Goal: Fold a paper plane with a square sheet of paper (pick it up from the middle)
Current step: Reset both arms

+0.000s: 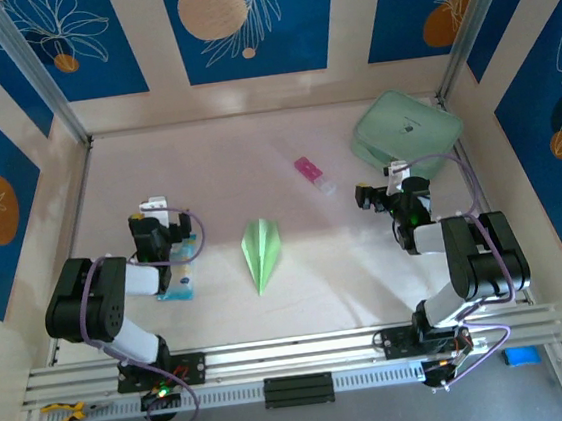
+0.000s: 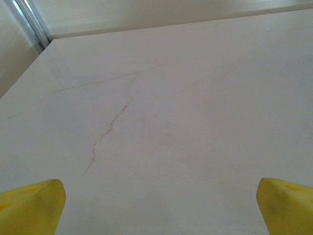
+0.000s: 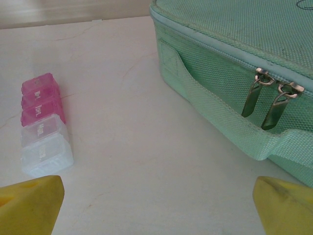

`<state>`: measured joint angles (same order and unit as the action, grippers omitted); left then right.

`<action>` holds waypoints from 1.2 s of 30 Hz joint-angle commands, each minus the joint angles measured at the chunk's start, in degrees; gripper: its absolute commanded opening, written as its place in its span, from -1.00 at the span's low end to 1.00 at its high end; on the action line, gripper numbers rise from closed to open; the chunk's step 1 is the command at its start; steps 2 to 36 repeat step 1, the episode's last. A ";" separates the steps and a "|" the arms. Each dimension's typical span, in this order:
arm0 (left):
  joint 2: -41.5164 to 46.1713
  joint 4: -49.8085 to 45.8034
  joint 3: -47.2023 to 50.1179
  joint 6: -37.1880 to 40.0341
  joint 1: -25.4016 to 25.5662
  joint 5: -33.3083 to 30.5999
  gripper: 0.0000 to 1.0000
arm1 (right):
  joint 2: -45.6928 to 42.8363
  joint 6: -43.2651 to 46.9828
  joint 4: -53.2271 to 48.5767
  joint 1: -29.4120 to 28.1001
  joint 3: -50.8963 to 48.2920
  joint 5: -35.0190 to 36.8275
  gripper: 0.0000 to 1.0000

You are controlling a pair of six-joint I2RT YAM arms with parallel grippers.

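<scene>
Paper plane (image 1: 261, 254) between the arms

From above I get bright, even light. The pale counter (image 1: 206, 168) looks slightly washed, and the right arm (image 1: 477, 255) throws only a soft shadow to its left. In the left wrist view the counter is low in contrast, and the yellow fingertips (image 2: 32, 205) blur at the near corners. In the right wrist view the case (image 3: 220, 58) weave and zip pulls (image 3: 266, 103) are sharp.

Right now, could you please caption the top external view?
Folded paper plane lies mid-table, nose toward the near edge; mint-green case in far right corner.
</scene>
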<state>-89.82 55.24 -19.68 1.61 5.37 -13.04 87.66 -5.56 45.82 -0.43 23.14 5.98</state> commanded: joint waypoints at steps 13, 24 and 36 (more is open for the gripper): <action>0.17 0.65 -0.81 -0.27 -0.09 1.26 1.00 | -0.56 0.90 0.99 -0.54 0.34 -0.59 0.98; 0.17 0.65 -0.81 -0.27 -0.09 1.26 1.00 | -0.56 0.90 0.99 -0.54 0.34 -0.59 0.98; 0.17 0.65 -0.81 -0.27 -0.09 1.26 1.00 | -0.56 0.90 0.99 -0.54 0.34 -0.59 0.98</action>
